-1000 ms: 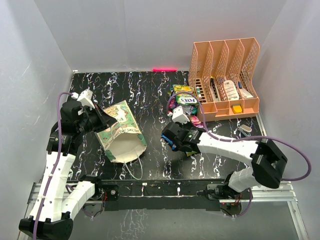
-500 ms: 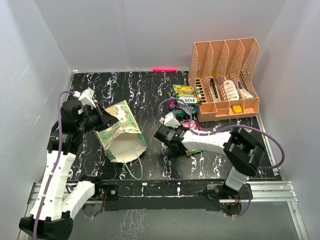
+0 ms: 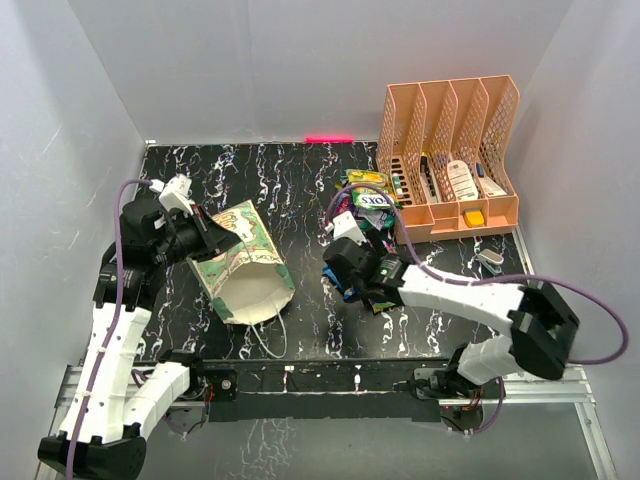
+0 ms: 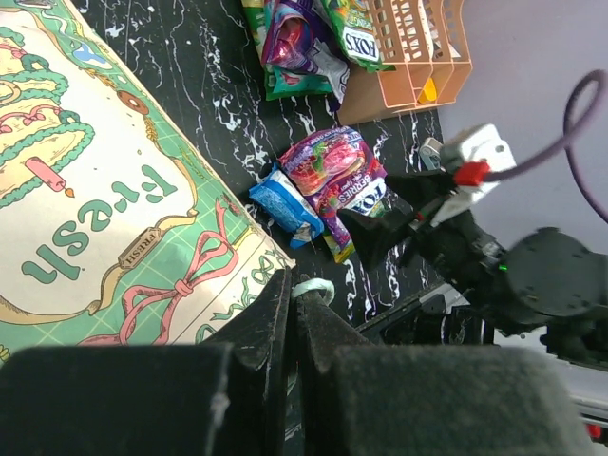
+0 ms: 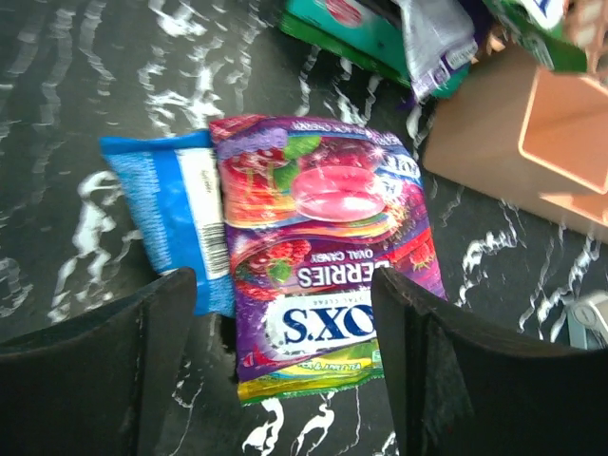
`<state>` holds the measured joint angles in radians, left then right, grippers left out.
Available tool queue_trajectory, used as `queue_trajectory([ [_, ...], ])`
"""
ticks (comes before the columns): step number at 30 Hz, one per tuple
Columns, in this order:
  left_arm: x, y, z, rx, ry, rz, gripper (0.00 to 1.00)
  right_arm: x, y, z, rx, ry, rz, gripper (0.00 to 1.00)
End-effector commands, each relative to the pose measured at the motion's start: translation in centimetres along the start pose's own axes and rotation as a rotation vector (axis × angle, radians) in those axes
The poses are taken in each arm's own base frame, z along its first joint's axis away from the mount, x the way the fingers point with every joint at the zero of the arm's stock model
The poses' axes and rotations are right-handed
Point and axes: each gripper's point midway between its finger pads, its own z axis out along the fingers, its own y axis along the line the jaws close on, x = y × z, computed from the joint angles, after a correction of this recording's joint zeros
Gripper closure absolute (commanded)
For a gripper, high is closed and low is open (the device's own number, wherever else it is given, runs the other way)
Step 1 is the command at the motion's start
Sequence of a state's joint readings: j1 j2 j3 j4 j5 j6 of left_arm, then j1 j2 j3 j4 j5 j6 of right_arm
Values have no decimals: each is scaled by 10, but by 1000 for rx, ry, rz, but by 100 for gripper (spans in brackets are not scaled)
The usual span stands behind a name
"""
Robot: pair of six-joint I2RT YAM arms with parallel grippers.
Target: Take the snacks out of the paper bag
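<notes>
Your right end effector is open wide, right over a shiny purple packet that says "FOX'S" and "BERRIES". A crinkly blue packet lies touching it on the black marbled surface. More snacks are piled against the peach mesh organizer. Your left end effector pinches the paper bag, which is tipped on its side at the left and reads "fresh".

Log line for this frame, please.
left gripper: shut on paper bag handle | right gripper: open above purple packet | purple packet: on table, overlapping blue packet
</notes>
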<state>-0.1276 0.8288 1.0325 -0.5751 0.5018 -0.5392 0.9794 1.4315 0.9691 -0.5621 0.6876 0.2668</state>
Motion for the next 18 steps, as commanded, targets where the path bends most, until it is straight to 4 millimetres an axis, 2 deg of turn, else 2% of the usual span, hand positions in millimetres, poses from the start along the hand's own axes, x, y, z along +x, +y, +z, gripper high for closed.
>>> queue_trajectory([
  [1,-4,-13,-7,56,-26,36,100,-46,36,-34,-275,-259,-82,22],
  [3,-4,-12,-6,52,-26,32,100,-65,67,-62,-454,-432,-148,21],
  [6,-3,-12,-6,46,-17,28,100,-83,107,-109,-679,-694,-261,21],
  [7,-3,-12,-7,46,-16,29,100,-86,120,-124,-752,-774,-315,21],
  [9,-3,-12,-7,45,-18,31,100,-87,144,-140,-845,-893,-435,22],
  [13,-3,-13,-9,46,-16,35,100,-99,181,-133,-817,-998,-615,26],
  [18,-3,-14,-9,48,-12,37,100,-136,204,-108,-673,-1087,-593,40],
])
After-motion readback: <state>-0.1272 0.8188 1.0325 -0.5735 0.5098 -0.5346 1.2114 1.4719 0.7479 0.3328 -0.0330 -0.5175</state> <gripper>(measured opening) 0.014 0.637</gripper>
